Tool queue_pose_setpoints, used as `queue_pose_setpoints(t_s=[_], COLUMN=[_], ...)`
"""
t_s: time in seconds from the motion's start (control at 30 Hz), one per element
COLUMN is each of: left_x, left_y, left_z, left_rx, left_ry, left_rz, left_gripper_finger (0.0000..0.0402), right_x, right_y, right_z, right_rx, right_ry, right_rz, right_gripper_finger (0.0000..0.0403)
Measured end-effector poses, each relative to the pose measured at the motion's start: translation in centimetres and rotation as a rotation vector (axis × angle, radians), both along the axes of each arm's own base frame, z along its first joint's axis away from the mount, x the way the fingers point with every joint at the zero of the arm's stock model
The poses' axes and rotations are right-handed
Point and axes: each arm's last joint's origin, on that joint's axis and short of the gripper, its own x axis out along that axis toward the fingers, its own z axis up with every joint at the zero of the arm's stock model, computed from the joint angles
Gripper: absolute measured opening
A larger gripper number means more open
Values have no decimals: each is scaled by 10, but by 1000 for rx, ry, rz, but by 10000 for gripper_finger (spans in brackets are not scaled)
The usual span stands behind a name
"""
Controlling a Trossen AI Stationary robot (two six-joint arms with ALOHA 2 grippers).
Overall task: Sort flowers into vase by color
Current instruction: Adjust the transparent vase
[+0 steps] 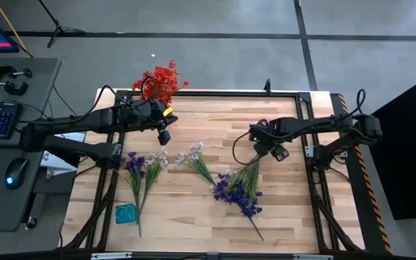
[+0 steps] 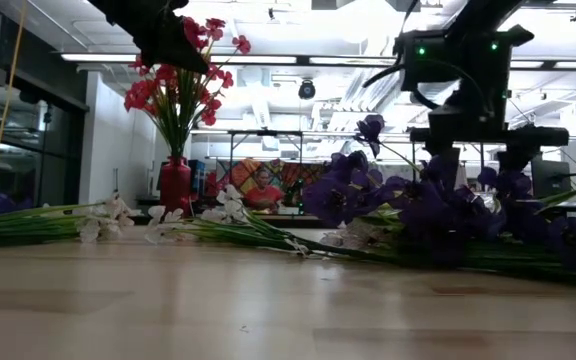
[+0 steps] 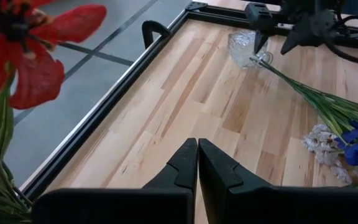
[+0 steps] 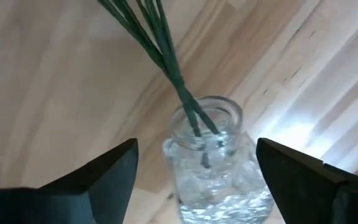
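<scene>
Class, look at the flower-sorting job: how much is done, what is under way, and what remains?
Done: red flowers stand in a red vase. Under way: the open right gripper straddles a glass vase lying on its side with the purple flowers stems inside. Left: white flowers and a mixed sprig lie loose; the left gripper is shut, empty.

Back edge: a vase of flowers stands on the counter.
Right: stems sit in a jar.
Front left: loose sprigs lie flat.

Wooden table, dark-framed. On it: red flowers in red vase, upper edge; white and purple sprigs, left; white sprig, centre; purple bunch, right; teal object, lower left.
</scene>
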Motion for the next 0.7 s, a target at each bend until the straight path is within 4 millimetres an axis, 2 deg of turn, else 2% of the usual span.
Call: queue_pose_setpoints(t_s=[0.4,0.7], left_x=[0,0], left_y=[0,0], left_z=[0,0], left_rx=[-14,-29], left_ry=[-7,-13], left_rz=[10,19], left_gripper_finger=[0,0], right_x=[2,9], right_y=[-21,-26], right_z=[-4,-28], right_rx=[19,63], right_ry=[-35,71], right_rz=[46,85], right_gripper_finger=[316,316])
